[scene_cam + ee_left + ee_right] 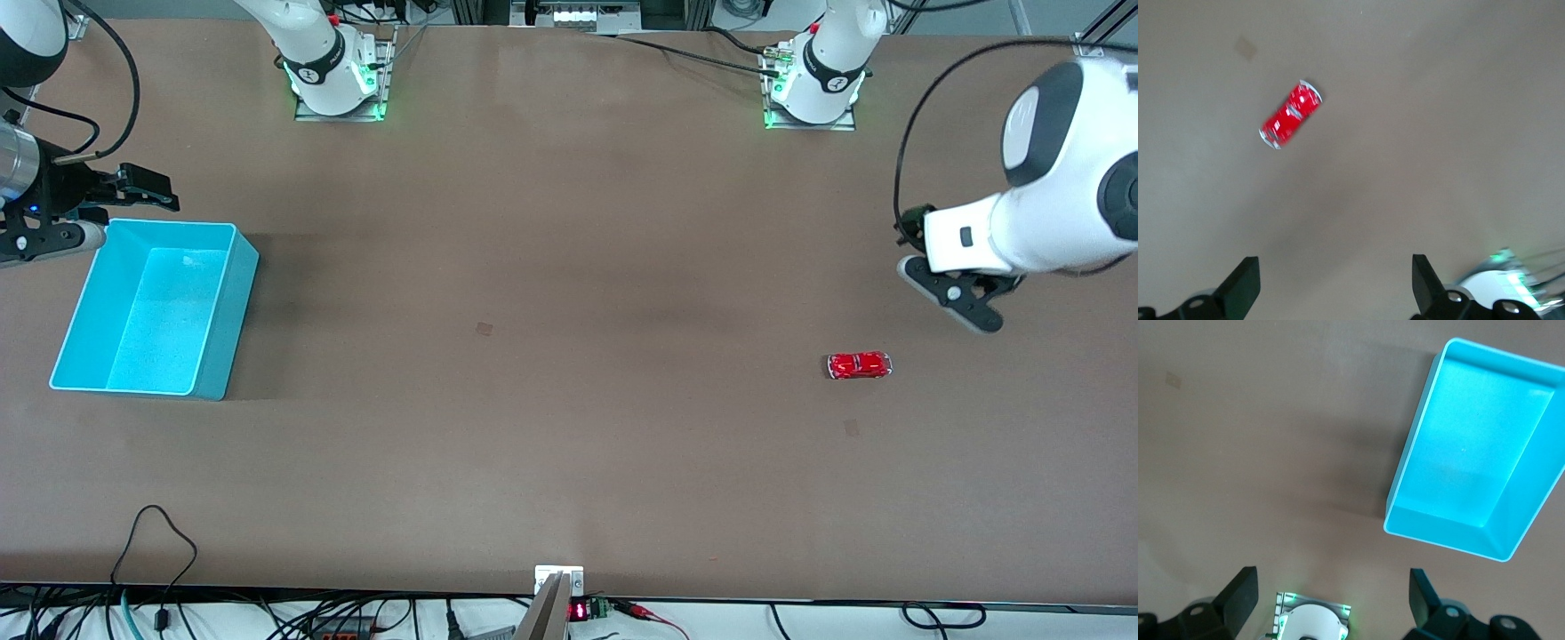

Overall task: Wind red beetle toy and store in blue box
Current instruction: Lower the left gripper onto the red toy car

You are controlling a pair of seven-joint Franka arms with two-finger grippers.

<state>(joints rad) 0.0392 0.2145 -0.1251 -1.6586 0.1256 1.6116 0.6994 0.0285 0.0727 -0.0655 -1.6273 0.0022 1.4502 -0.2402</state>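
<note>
Two arms up over the table (569, 267), neither holding anything. Right gripper (147, 188) hangs in the air at the right arm's end, well above and beside the blue box (227, 307); its wrist view shows both fingers (1238, 595) spread wide with nothing held between them. Blue box sits upright, open side up, nothing inside it. One small dark mark (484, 329) on the tabletop near the middle. Red beetle toy (859, 365) stands on its wheels toward the left arm's end, well apart from the box. Left gripper (951, 298) hovers above the table near the toy, not touching it; fingers (1241, 287) spread, nothing between them.
</note>
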